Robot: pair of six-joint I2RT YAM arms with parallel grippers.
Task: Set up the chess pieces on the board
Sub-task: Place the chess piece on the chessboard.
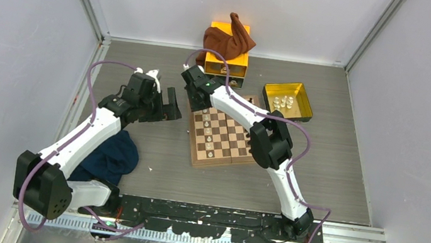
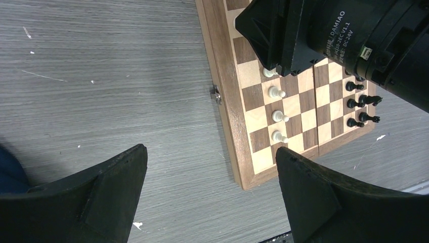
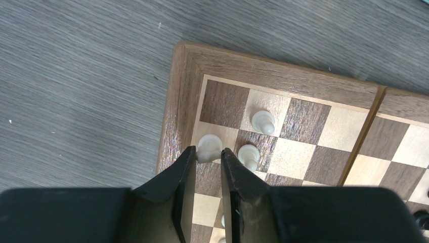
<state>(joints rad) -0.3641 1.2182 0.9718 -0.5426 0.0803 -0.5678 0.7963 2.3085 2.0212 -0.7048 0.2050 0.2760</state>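
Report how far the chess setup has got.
Done: several cream pawns and a few dark pieces stand on the board. In hand: the right gripper holds a cream piece near the board's corner; the left gripper is open, empty. Left: light pieces wait in the yellow tray.

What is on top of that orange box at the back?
A crumpled brown cloth lies heaped on the orange box, draping over its left side. Anything beneath the cloth is hidden.
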